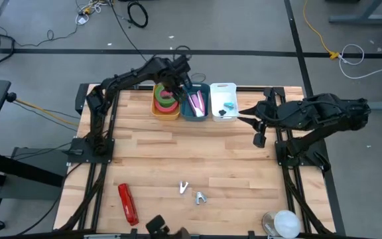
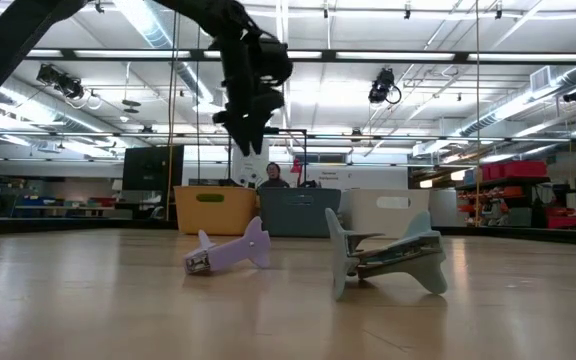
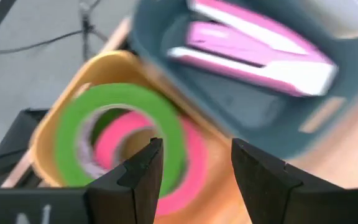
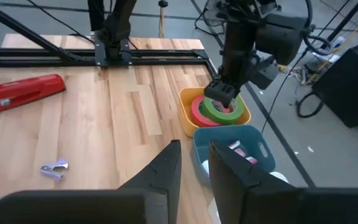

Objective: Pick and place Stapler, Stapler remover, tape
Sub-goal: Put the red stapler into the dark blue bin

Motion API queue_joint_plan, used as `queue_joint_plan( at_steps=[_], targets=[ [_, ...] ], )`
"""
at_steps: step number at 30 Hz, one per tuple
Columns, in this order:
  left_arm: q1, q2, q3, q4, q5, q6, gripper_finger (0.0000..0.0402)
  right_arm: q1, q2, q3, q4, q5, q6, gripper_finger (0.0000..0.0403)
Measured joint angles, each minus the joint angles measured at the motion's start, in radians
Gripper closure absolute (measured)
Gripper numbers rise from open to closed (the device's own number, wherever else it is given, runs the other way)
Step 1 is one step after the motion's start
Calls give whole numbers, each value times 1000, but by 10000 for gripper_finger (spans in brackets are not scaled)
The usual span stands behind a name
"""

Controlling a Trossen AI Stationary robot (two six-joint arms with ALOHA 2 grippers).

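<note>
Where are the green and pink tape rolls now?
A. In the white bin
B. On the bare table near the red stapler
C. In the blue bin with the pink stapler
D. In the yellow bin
D: the tape rolls lie stacked inside the yellow bin, with the left tool open above them.

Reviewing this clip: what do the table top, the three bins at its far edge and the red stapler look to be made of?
Table top: wood, butcher-block style, with visible planks and grain and a light sheen. Yellow bin, blue bin and white bin: probably moulded plastic, uniform colour, rounded rims. Red stapler: glossy red shell, plastic or painted metal; cannot tell which.
</note>
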Motion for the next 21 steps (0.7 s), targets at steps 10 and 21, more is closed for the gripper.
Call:
queue_joint_plan(
  at_steps=[10, 21],
  targets=[
    [-133, -78, 0, 0, 45, -76, 207, -33, -48, 0, -34, -53, 27, 321],
    [-394, -133, 0, -4, 47, -138, 207, -43, -48, 0, -92, -73, 32, 321]
  ],
)
